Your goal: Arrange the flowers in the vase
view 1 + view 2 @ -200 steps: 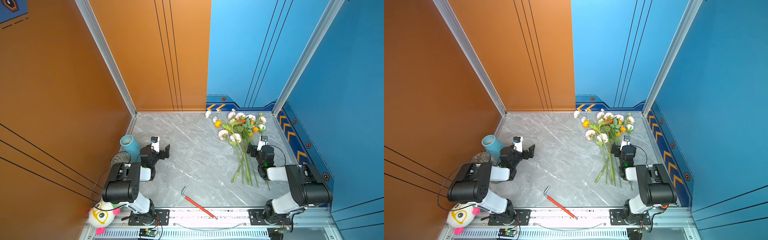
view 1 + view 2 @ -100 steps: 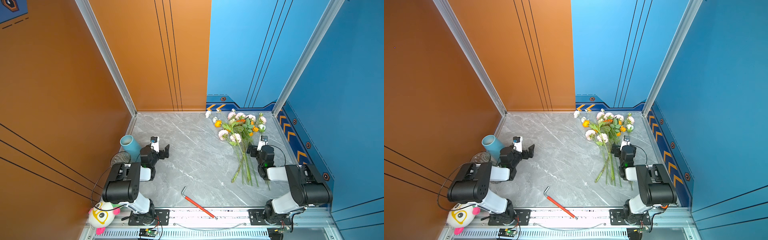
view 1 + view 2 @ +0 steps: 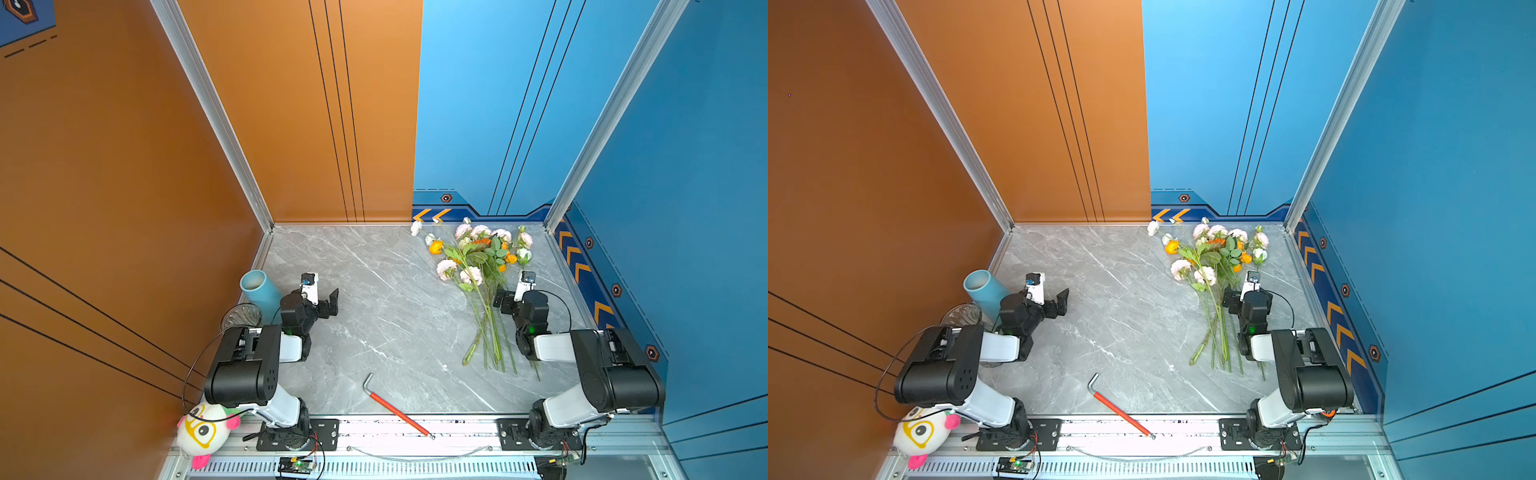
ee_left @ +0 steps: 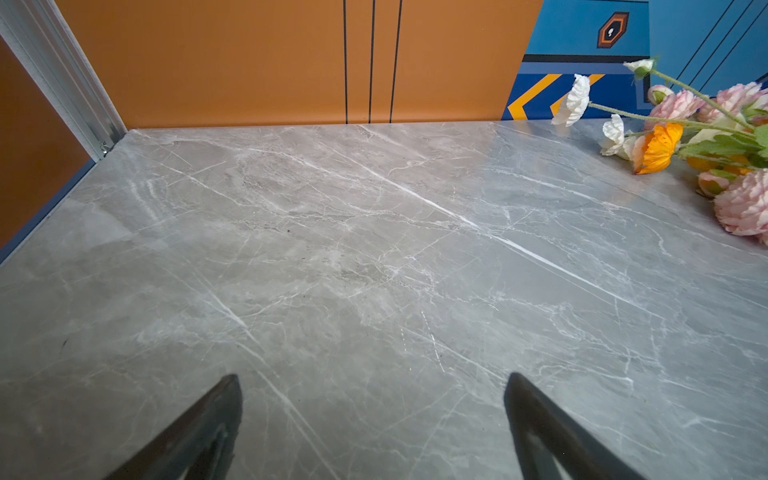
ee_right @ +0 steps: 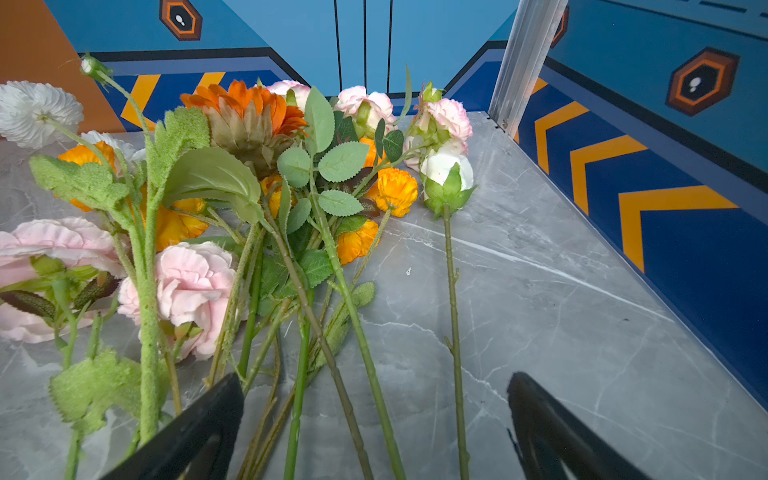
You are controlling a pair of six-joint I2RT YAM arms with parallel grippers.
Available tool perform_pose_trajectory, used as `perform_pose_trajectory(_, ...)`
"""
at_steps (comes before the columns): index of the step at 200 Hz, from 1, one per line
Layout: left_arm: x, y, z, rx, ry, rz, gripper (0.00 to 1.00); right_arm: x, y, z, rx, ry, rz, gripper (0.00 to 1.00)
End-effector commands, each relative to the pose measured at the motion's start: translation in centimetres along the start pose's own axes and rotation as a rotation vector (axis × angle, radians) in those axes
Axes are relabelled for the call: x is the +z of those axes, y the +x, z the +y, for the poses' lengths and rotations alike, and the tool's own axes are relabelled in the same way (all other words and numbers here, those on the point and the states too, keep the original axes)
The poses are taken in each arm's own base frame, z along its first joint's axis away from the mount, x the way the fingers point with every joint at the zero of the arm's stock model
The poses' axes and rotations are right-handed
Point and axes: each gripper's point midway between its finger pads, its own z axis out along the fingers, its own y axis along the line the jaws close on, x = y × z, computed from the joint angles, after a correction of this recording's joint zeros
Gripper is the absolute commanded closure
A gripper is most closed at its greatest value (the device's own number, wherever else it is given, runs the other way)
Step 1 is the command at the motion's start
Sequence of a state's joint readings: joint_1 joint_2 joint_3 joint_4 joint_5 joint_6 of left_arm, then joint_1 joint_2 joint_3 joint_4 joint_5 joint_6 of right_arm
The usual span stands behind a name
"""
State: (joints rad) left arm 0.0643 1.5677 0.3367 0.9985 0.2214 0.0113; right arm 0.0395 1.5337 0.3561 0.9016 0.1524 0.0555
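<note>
The flowers [image 3: 478, 257] [image 3: 1214, 257] are lying in a loose bunch on the table [image 3: 374, 270], in the far right part of both top views. Blooms are pointing toward the back wall and stems are fanning toward the near edge. The orange head [image 5: 245, 112] is resting among pink, white and yellow blooms.

The right gripper [image 3: 503, 301] [image 3: 1231, 301] is sitting low at the right side of the stems. Its fingers [image 5: 540, 415] are standing wide apart and are clamping nothing. In the right wrist view [image 5: 374, 399] several stems are running through the gap between them; contact cannot be told.

The left gripper [image 3: 326, 303] [image 3: 1057, 305] is sitting over bare table, well apart from the flowers. Its fingers [image 4: 216, 415] are standing wide apart and are holding nothing.

A blue cylinder [image 3: 259, 289] is leaning just behind the left arm, and a glass vessel [image 3: 241, 316] is standing beside it. A red-handled hex key [image 3: 395, 409] is lying across the near table edge, and a plush toy [image 3: 203, 430] is sitting by the left arm's base
</note>
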Motion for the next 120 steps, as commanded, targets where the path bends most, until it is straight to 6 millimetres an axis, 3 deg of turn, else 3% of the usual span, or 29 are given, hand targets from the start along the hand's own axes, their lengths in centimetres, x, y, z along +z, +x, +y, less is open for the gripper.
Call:
perform_pose_trajectory(1, 0.2, -0.5, -0.2, 0.018, 0.006, -0.011, 0.02, 0.1, -0.7, 0.0, 0.011, -0.002, -0.024, 0.00)
perform_pose_trajectory(80, -2.6, -3.5, -0.1, 0.027, -0.058, -0.078, 0.09, -4.4, -3.6, -3.8, 0.117, 0.156, -0.177, 0.00)
perform_pose_trajectory(99, -3.4, -4.8, -0.3, 0.043, -0.088, -0.099, 0.10, -6.4, -5.7, -3.5, 0.117, 0.186, -0.244, 0.00)
perform_pose_trajectory(120, -4.0, -6.3, -0.4, 0.005, -0.094, -0.137, 0.11, -8.2, -8.5, -1.9, 0.160, 0.118, -0.289, 0.02)
